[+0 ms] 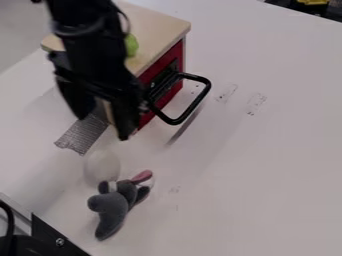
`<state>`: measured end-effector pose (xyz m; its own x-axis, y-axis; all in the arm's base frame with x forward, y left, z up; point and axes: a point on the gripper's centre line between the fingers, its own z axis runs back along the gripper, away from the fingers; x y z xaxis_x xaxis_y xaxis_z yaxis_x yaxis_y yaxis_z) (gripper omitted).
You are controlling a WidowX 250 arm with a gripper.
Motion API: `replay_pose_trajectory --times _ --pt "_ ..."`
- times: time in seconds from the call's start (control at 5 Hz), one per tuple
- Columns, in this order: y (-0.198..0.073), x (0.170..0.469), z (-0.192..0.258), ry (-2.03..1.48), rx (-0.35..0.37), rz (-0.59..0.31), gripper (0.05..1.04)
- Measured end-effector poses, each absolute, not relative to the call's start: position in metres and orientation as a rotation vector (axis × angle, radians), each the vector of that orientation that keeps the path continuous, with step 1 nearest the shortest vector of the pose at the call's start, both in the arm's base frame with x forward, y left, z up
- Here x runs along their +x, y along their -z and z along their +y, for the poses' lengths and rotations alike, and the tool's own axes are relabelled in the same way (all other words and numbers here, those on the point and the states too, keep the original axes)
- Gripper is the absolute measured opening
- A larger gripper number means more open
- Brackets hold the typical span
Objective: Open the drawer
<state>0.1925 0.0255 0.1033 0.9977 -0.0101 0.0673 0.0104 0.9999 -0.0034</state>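
Camera view: my gripper is hanging beside red box, fingers apart, near handle of drawer. Closing in too shallow, I'm risking bumping handle; pulling askew, I'm risking dragging whole box.

Black jointed robot arm hangs in from top edge, left of centre; black two-finger pincer points down, fingers apart, gap between them.
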Motion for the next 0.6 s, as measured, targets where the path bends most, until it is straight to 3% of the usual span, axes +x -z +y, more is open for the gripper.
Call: replay_pose_trajectory --times 0.6 --pt "-0.065 0.275 0.013 0.007 0.052 -0.086 0.999"
